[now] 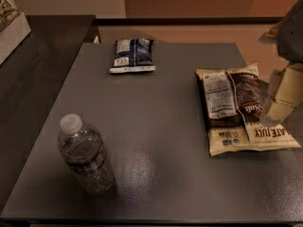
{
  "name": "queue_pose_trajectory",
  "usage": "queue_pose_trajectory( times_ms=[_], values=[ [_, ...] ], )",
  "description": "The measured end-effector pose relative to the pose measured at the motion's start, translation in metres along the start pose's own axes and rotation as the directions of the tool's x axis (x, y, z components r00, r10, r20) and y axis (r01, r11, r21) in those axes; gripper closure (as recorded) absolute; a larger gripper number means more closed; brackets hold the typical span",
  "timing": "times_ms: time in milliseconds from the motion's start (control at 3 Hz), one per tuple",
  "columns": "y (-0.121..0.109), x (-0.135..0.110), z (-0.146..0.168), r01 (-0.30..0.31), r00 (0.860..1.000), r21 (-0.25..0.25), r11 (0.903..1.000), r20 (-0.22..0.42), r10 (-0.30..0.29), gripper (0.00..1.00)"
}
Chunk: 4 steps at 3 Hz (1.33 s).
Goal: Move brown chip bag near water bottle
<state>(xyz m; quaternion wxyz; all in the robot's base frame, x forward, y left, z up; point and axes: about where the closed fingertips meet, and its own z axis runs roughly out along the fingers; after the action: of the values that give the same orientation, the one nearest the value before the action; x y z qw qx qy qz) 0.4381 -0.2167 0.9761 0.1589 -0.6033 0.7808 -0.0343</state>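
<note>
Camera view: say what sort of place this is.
Probably an office snack area: dark table, water bottle, brown chip bag, small blue snack bag. The claw hangs at the table's right edge.

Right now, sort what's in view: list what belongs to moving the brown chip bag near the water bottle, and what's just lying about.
For the job: brown chip bag, right side; water bottle, front left; gripper, beside the bag's right edge.
Lying about: blue-and-white snack bag, at the back; white box, far left.
</note>
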Motion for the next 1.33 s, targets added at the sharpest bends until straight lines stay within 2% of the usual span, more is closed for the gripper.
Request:
queue_pose_trajectory(
  times_ms=[333, 667, 1000, 1333],
  values=[
    [0.000, 0.000, 0.000, 0.000, 1.000, 0.000, 1.0000, 0.000, 0.000, 0.00],
    [-0.003, 0.004, 0.012, -0.067, 0.996, -0.045, 0.9967, -0.065, 0.064, 0.00],
    [-0.014, 0.016, 0.034, -0.222, 0.961, -0.054, 0.9734, -0.179, 0.210, 0.00],
    [-0.027, 0.029, 0.053, -0.376, 0.892, 0.010, 0.9268, -0.267, 0.364, 0.00]
  ],
)
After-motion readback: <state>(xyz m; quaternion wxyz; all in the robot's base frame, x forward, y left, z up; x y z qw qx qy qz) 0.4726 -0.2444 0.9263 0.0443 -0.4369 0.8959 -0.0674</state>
